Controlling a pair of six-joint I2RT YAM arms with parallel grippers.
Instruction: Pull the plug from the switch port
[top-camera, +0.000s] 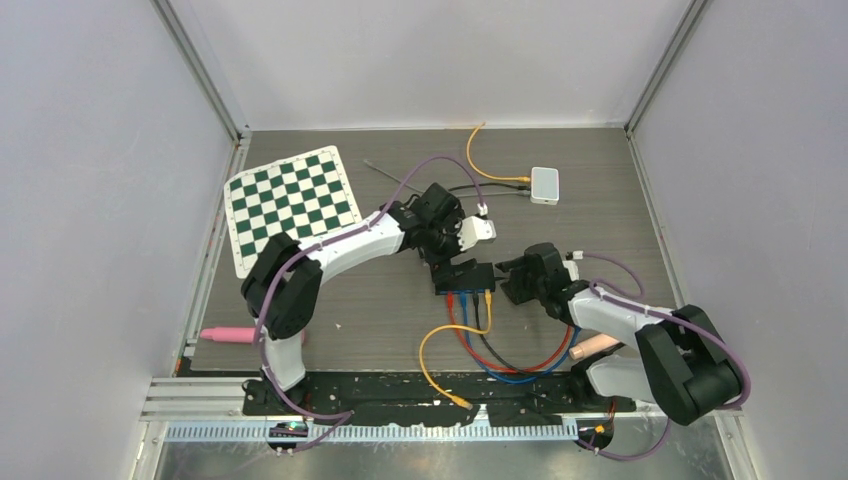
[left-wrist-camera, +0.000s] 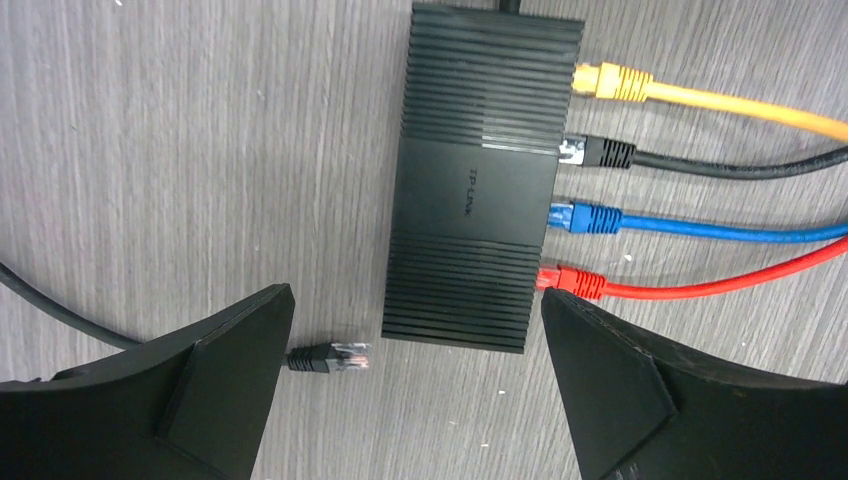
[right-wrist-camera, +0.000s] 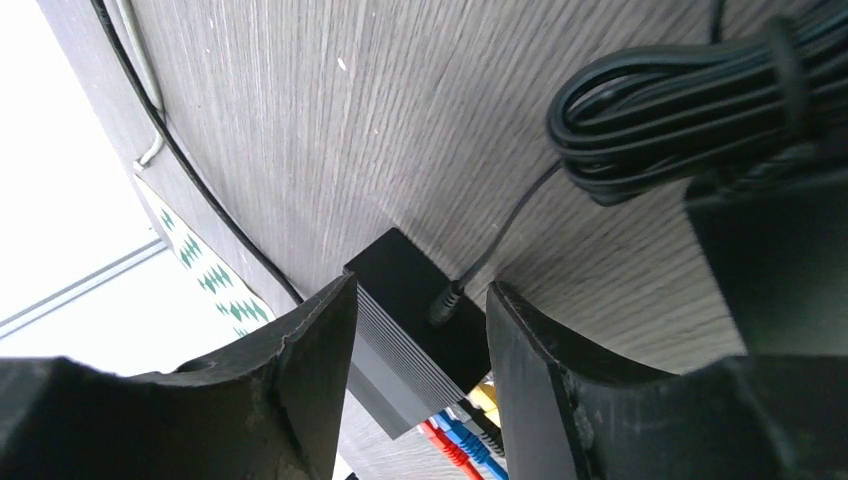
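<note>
From above, we see the switch (top-camera: 464, 277) lying near the middle of the counter (top-camera: 620, 200), a little toward the near edge. Its cables (top-camera: 500, 362) loop off toward that edge. The left claw (top-camera: 448, 258) hangs over the switch's far side, and the right claw (top-camera: 508, 281) sits just beside its right end. A checkerboard (top-camera: 292, 205) lies toward the far left corner, a small white box (top-camera: 544, 185) toward the far edge, and a pink object (top-camera: 228, 334) at the left edge. In the left wrist view, the left claw stands wide and holds nothing, with its fingers (left-wrist-camera: 215, 390) low in the frame on either side of the switch. Four plugs sit in the ports: a yellow plug (left-wrist-camera: 610, 82), a black plug (left-wrist-camera: 600, 153), a blue plug (left-wrist-camera: 585, 217) and a red plug (left-wrist-camera: 572, 282). The loose plug (left-wrist-camera: 332, 357), black with a clear tip, lies flat on the counter on the side of the switch away from the ports. It sits just beside the switch but apart from it, and its cable passes under one finger. In the right wrist view, the right claw's fingers (right-wrist-camera: 310, 380) stand apart with a moderate gap and grip nothing that we can make out. The switch's end shows in that gap with a power lead (right-wrist-camera: 447, 303) plugged in. We cannot tell whether the fingers touch the switch. A coil of black cable (right-wrist-camera: 680, 110) lies on the counter beyond.
</note>
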